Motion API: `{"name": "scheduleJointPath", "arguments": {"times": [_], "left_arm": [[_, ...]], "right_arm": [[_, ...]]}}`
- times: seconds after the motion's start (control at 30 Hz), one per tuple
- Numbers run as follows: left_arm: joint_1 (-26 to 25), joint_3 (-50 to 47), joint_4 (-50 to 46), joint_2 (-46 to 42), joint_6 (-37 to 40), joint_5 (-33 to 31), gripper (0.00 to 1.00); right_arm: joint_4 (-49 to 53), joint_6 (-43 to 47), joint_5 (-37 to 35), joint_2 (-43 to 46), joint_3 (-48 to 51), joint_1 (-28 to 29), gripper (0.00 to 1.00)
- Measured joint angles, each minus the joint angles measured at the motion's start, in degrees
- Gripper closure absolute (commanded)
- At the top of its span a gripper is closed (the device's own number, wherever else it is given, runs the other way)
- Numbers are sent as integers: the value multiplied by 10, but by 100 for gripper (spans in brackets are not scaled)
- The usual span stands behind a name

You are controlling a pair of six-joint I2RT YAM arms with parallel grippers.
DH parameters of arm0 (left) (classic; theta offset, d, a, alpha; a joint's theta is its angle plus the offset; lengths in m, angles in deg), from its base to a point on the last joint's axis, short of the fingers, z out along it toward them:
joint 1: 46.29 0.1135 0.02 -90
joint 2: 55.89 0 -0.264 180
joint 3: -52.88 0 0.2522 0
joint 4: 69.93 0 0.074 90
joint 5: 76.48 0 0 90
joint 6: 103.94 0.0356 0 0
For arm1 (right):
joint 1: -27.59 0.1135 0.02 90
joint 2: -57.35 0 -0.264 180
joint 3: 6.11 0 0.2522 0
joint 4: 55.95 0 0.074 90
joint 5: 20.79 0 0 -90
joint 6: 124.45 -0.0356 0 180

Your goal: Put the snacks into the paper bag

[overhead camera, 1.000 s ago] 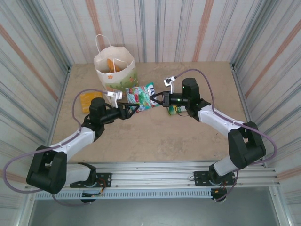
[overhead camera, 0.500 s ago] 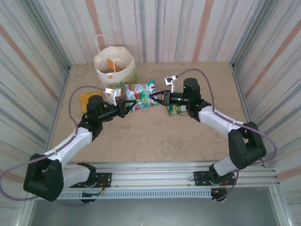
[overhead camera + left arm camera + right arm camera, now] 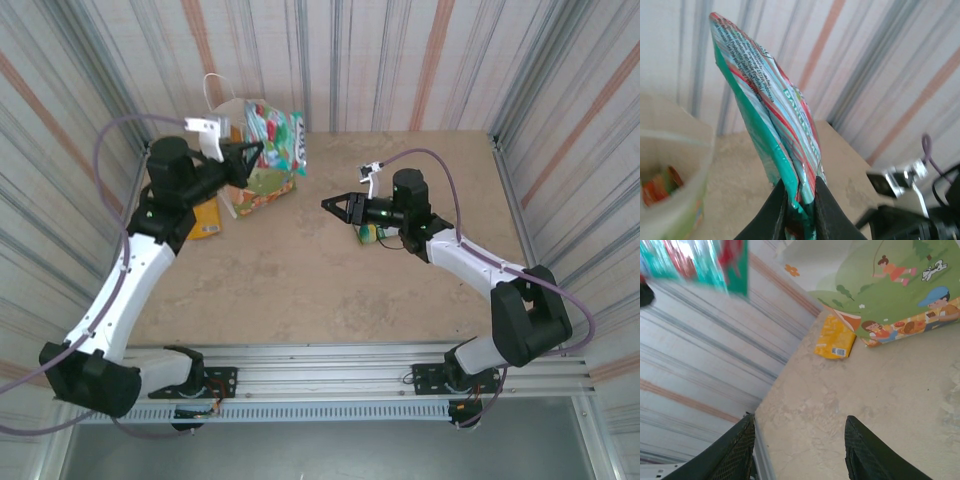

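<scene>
The left end effector (image 3: 799,205) clenches a green packet (image 3: 277,140), held upright and high near the open top of the bag (image 3: 265,190) at the far left of the counter (image 3: 300,290). Orange snacks (image 3: 657,187) lie inside the bag. A yellow packet (image 3: 205,221) lies just beside it. The right end effector (image 3: 335,206) hangs released over bare mid-counter.

Small print and white lettering on the green-and-white packet (image 3: 775,115), too slanted for reading.

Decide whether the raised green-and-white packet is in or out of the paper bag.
Out. The left gripper pinches the green-and-white packet in the air beside the open mouth of the paper bag, not within it.
</scene>
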Motion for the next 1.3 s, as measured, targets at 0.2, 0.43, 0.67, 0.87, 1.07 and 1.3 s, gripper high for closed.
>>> {"name": "scheduleJointPath", "arguments": {"times": [0.2,0.43,0.67,0.87,1.07,1.3], "left_arm": [[42,117,-20,84,-7,-1,100],[103,207,-12,180,-57,1,100],[125,234,-17,247,-80,-7,100],[128,239,-40,285,-87,-7,100],[129,231,-47,290,-87,-5,99],[129,224,-56,295,-79,6,86]], "right_arm": [[16,1,-6,-5,0,3,51],[46,14,-8,-7,0,11,52],[60,20,-14,-7,0,11,52],[66,20,-16,-17,0,11,52],[68,20,-17,-28,0,13,53],[68,19,-16,-33,0,15,53]]}}
